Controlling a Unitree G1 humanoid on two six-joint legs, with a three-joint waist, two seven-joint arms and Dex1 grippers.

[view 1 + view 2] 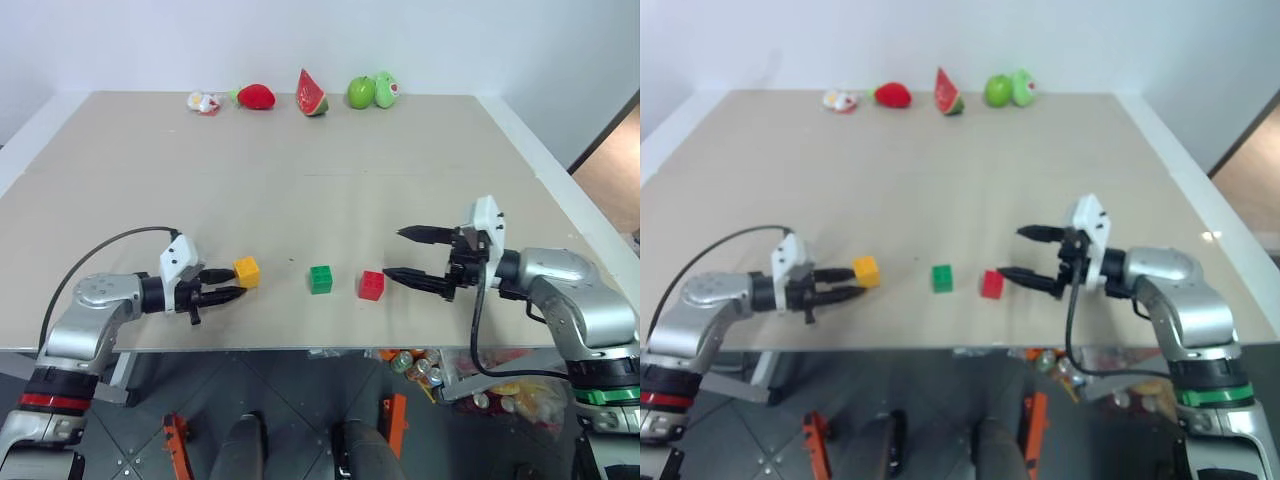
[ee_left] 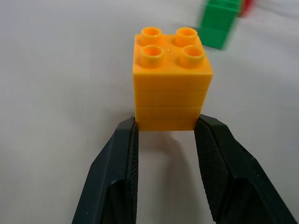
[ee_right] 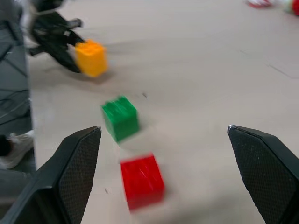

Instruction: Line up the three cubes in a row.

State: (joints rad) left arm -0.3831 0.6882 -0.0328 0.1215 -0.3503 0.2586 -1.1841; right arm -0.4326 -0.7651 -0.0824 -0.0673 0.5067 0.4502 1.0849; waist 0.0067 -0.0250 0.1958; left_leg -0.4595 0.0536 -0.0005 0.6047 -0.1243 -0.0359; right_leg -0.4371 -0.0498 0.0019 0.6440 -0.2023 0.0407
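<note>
Three studded cubes are near the table's front edge: yellow-orange [image 1: 246, 271] at the left, green [image 1: 320, 279] in the middle, red [image 1: 372, 285] to its right. My left gripper [image 1: 236, 283] reaches in from the left, and its two black fingers [image 2: 119, 172] pinch the near lower edge of the yellow cube [image 2: 170, 79], which is held tilted just off the table. My right gripper [image 1: 393, 253] stands wide open just right of the red cube [image 3: 141, 179], nothing between its fingers. The green cube [image 3: 120, 116] lies between red and yellow, untouched.
Toy fruits line the far edge: a strawberry [image 1: 257, 96], a watermelon slice [image 1: 312, 93], a green apple [image 1: 360, 92] and a small white piece [image 1: 204, 102]. The table's front edge [image 1: 300, 346] runs just below the cubes.
</note>
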